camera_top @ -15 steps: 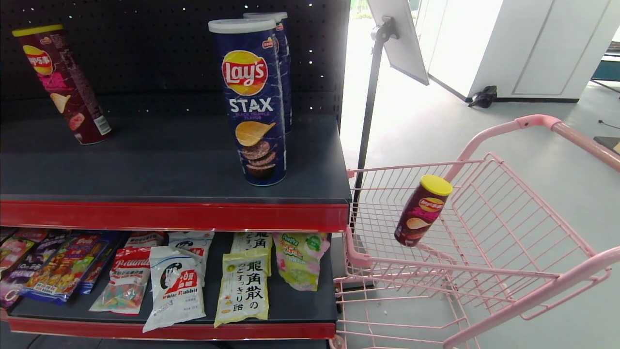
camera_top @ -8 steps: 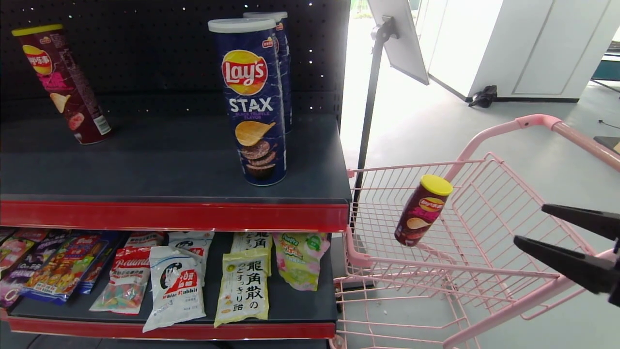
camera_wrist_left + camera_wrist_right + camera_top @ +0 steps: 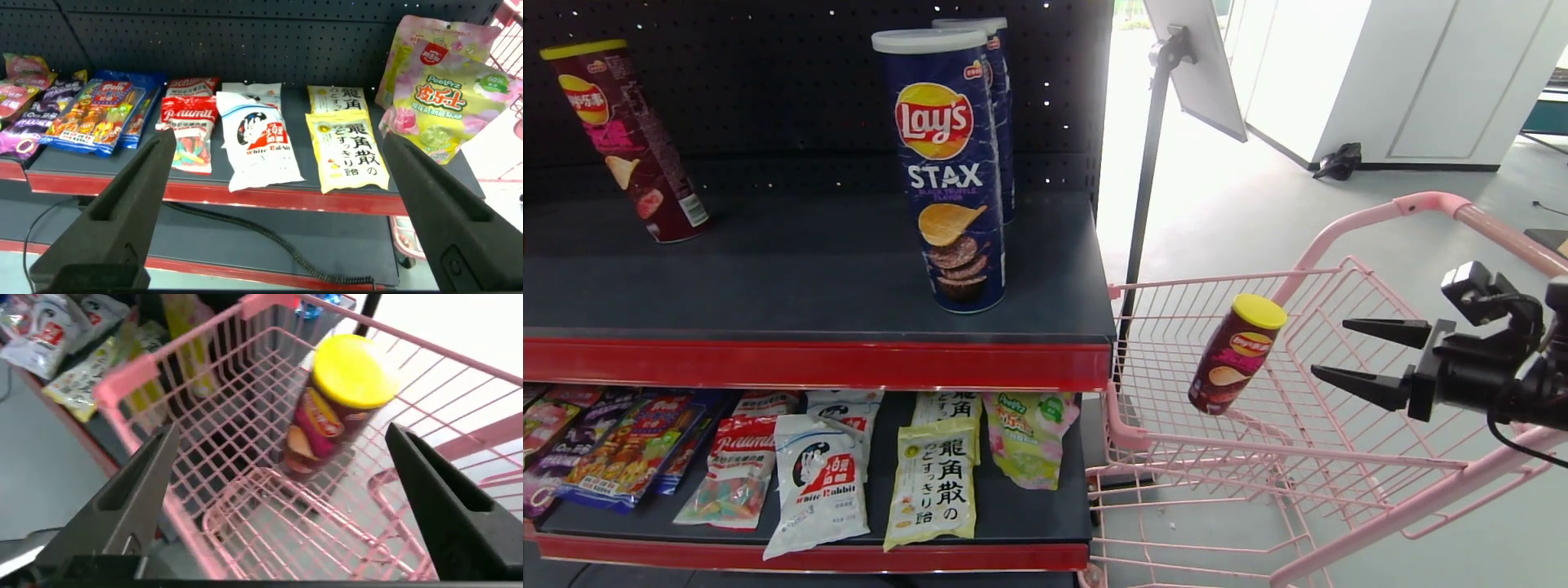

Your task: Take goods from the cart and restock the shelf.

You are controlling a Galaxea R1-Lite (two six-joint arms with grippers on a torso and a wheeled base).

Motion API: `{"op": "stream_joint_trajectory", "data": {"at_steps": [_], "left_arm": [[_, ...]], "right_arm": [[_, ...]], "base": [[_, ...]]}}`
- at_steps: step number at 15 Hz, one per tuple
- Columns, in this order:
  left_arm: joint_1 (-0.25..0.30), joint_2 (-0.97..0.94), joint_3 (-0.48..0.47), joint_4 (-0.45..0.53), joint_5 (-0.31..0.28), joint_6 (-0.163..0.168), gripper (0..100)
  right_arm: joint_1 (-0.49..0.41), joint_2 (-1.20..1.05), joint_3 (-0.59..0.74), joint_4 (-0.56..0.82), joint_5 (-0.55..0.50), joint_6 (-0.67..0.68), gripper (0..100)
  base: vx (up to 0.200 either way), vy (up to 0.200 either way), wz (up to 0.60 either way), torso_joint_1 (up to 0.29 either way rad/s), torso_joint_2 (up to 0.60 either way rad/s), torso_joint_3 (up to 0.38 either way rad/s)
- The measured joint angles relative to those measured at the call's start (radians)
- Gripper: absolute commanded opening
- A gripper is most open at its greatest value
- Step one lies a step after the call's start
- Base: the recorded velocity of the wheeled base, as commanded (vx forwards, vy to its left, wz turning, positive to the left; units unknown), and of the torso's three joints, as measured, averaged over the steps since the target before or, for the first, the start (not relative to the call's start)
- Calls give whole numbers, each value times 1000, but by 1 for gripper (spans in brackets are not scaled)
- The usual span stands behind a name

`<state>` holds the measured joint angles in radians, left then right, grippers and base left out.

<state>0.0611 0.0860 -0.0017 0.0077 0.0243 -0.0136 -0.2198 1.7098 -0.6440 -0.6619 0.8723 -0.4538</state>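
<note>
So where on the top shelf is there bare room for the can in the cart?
Widest bare patch on the top shelf: between the maroon can and the front blue can. Lower shelf is crowded with snack bags.

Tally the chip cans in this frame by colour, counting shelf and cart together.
Dark blue cans: 2, the front blue can and the rear blue can, both on the upper shelf.
Maroon cans with yellow lids: 2, the shelf maroon can and the cart maroon can in the pink cart.
Total: 4
</note>
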Motion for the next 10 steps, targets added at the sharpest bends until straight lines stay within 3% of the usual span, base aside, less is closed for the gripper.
{"op": "stream_joint_trajectory", "data": {"at_steps": [4, 10], "left_arm": [[0, 0, 0, 0, 0, 0, 100], [0, 0, 0, 0, 0, 0, 100]], "right_arm": [[-21, 208, -193, -4, 18, -23, 100], [-21, 371, -261, -4, 27, -25, 100]], "base": [[0, 0, 0, 0, 0, 0], [0, 0, 0, 0, 0, 0]]}}
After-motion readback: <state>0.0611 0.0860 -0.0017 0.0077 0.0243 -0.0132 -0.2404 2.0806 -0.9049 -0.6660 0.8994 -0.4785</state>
